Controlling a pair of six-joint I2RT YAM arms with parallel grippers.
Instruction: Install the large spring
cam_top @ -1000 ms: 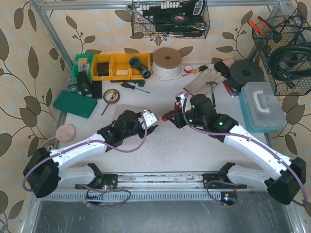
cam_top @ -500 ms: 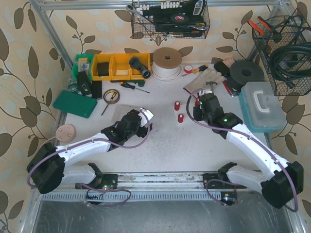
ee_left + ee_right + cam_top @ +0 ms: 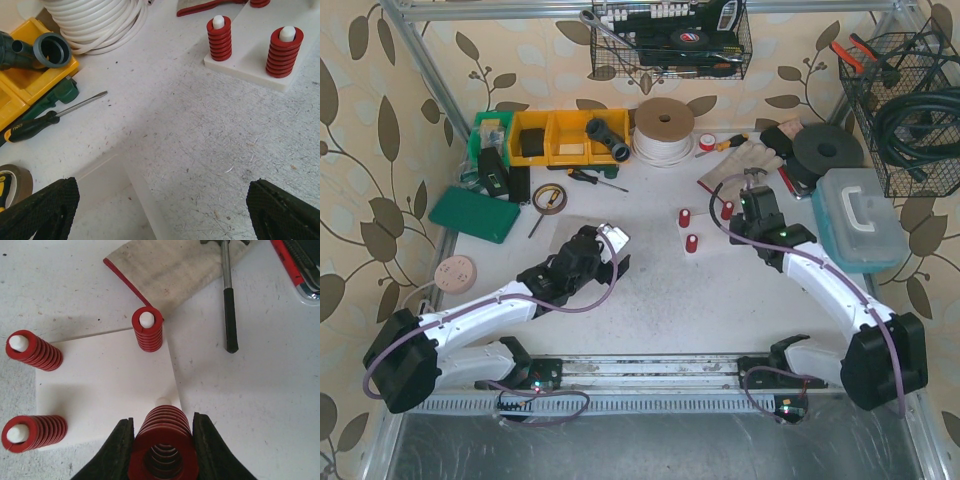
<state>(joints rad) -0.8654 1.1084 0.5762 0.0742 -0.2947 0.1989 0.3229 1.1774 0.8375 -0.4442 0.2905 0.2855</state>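
You have a coil of white tubing [image 3: 655,149] beside yellow plastic bins [image 3: 560,137], a black-handled hammer [image 3: 229,310] with its head on a worn canvas glove [image 3: 170,270], and a pale blue plastic case [image 3: 857,238].

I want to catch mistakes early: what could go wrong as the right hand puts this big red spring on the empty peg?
The large spring, clamped in the right hand, sits just short of the bare peg; off-centre, its coil could snag the tip.
That peg stands near the edge of the white plate and the left hand is open, away from it, so pushing might shift the plate.
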